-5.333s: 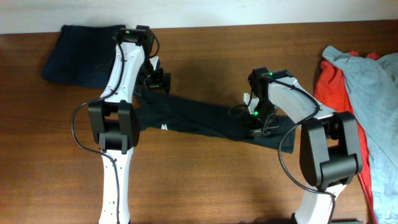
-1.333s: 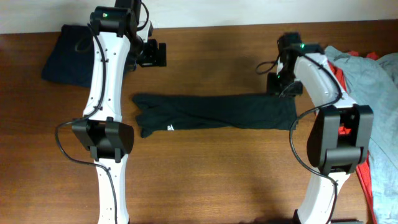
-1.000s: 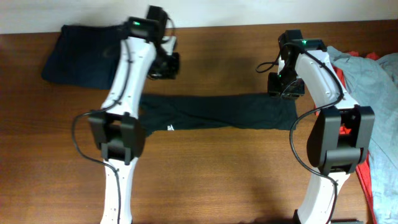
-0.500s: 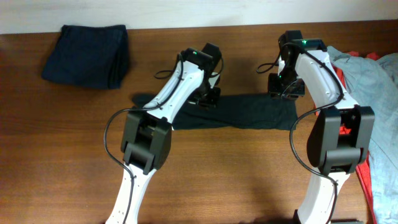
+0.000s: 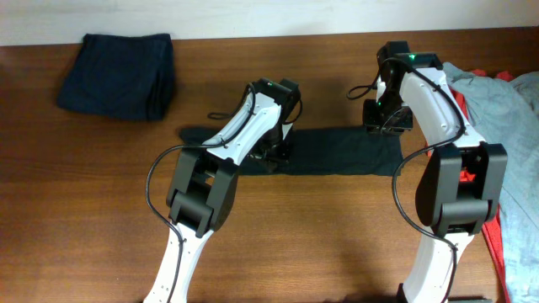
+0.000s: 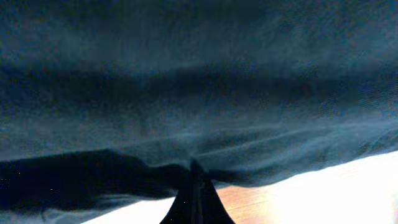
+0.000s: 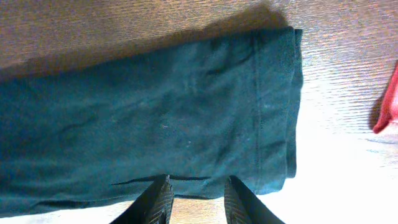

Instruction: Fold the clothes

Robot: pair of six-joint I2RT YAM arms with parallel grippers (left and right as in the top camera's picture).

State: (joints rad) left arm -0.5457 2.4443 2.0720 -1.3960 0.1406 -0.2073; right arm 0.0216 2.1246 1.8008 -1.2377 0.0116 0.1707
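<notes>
The left gripper (image 5: 274, 149) has swung in from the far corner; its jaws now clench mid-band on the long-folded black cloth T-shirt (image 5: 341, 151) lying across the wooden tabletop (image 5: 320, 244) (crosswise fold likely next). The right gripper (image 5: 386, 119) hovers over its end, jaws released.

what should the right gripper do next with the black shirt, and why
Probably lower the right gripper and close it on the hem of the black T-shirt. Its jaws stand open at that end with nothing between them, while the left gripper is shut on cloth at the shirt's middle. The shirt lies as a long band on the table, so a fold likely needs both holds.
</notes>
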